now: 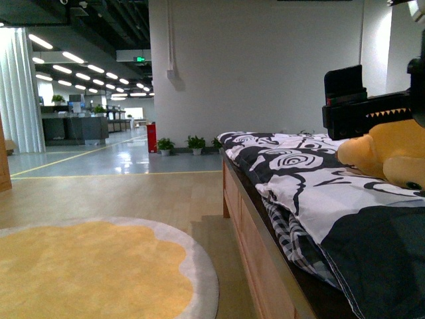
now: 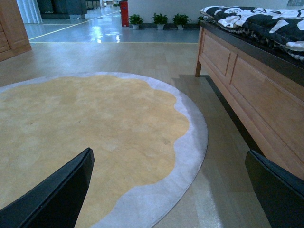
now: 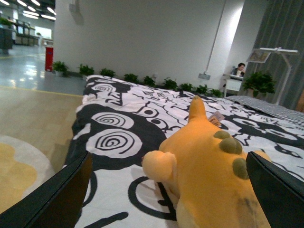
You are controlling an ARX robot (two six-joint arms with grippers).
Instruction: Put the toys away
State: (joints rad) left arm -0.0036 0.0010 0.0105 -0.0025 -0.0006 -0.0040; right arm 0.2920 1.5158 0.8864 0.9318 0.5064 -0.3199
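The toy (image 3: 209, 175) is an orange-yellow plush animal with olive bumps along its back. It lies on the black-and-white bed cover (image 3: 118, 133). In the front view the toy (image 1: 392, 156) is at the far right on the bed. My right gripper (image 3: 168, 190) is open just above the bed, one dark finger on each side of the plush and not touching it. The right arm (image 1: 362, 106) shows as a black block above the toy. My left gripper (image 2: 166, 190) is open and empty, high over the floor at the edge of the round yellow rug (image 2: 85, 123).
The wooden bed frame (image 2: 247, 80) runs along the right of the rug (image 1: 86, 266). Potted plants (image 1: 196, 143) and a red bin (image 1: 151, 137) stand by the far wall. A wooden cabinet (image 2: 12, 28) is at far left. A person (image 3: 240, 70) sits beyond the bed.
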